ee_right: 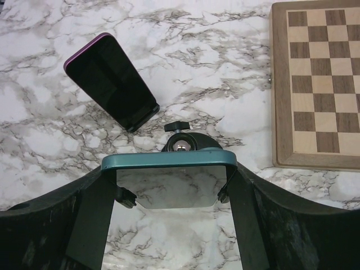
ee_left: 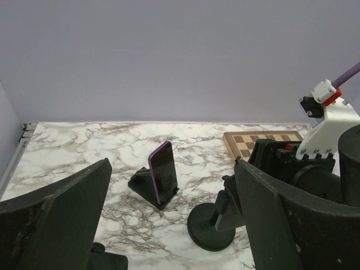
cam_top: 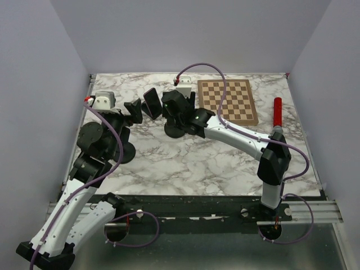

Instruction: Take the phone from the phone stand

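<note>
right claw (ee_right: 171,180): fingers set on either side of a teal-edged phone (ee_right: 169,160), close against both of its sides. cannot tell whether they are pinching it or only bracketing it.

left claw (ee_left: 172,163): fingers spread wide, nothing between them, raised above the table and pointed toward the back wall.

teal-edged phone: glossy face, mounted on a black round-base stand (ee_left: 209,228). the stand's ball joint and small knob (ee_right: 179,127) show just behind the phone's top edge. sits near the middle of the table, left of the chessboard.

second phone (ee_right: 109,81): dark screen, purple-pink rim, propped at a lean on a black wedge stand (ee_left: 140,183). just left of the round-base stand, apart from it, no claw touching it.

chessboard (ee_right: 318,84): wooden, lying flat to the right of both stands.

red stick-shaped item (cam_top: 277,112): near the right edge of the table, right of the chessboard. kind not clear.

table (ee_right: 214,56): white marble pattern with grey veins.
</note>
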`<act>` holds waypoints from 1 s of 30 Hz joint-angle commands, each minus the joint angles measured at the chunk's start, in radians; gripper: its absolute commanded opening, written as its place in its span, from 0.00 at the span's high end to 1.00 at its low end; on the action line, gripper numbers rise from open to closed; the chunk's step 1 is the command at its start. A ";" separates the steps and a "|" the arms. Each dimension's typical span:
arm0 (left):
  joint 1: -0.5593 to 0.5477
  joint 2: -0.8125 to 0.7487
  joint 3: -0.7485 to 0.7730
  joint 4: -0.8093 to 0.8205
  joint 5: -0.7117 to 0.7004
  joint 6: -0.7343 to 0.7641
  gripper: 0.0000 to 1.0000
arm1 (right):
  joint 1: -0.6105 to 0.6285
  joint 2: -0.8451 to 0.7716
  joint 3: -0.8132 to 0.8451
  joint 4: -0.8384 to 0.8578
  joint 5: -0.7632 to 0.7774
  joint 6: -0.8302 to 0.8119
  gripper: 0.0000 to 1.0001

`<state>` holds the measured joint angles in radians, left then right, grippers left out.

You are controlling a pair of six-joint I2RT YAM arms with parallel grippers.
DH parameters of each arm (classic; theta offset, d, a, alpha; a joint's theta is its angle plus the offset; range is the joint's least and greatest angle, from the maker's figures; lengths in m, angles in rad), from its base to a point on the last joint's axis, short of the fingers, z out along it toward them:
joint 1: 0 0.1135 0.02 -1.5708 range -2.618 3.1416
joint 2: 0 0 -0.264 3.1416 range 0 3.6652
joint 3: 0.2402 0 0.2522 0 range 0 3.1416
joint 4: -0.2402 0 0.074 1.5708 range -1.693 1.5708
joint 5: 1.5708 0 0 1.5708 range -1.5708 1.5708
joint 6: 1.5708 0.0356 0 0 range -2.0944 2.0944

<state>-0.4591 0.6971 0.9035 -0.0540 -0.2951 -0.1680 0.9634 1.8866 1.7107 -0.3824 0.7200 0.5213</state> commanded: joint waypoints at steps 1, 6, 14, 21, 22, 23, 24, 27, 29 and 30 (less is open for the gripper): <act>0.003 0.031 0.038 -0.035 0.029 0.005 0.01 | 0.009 -0.034 -0.049 0.056 0.040 -0.022 0.47; 0.004 0.061 0.035 -0.031 0.064 -0.008 0.01 | 0.009 -0.045 -0.058 0.066 0.010 -0.035 0.82; 0.004 0.134 0.072 -0.110 0.076 -0.151 0.01 | -0.027 -0.068 -0.063 0.060 -0.162 -0.036 0.99; 0.055 0.149 0.055 -0.168 0.169 -0.209 0.05 | -0.086 -0.065 -0.040 0.000 -0.297 -0.027 0.99; 0.072 0.150 0.031 -0.144 0.199 -0.209 0.05 | -0.096 -0.066 -0.038 -0.003 -0.316 -0.027 0.99; 0.089 0.155 0.015 -0.127 0.240 -0.209 0.05 | -0.102 -0.064 -0.035 -0.003 -0.336 -0.033 0.99; 0.105 0.165 -0.003 -0.104 0.278 -0.206 0.06 | -0.108 -0.058 -0.027 -0.008 -0.358 -0.041 0.99; 0.128 0.229 0.016 -0.099 0.428 -0.185 0.16 | -0.113 -0.034 0.006 -0.047 -0.368 -0.050 0.99; 0.128 0.292 0.038 -0.104 0.511 -0.155 0.21 | -0.124 -0.030 0.009 -0.052 -0.385 -0.046 0.99; 0.130 0.332 0.059 -0.127 0.527 -0.167 0.21 | -0.129 -0.032 0.007 -0.050 -0.404 -0.043 0.99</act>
<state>-0.3363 0.9222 0.9222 -0.1635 0.0162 -0.3473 0.8528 1.8381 1.6878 -0.3927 0.4210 0.4652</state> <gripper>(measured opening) 0.808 0.798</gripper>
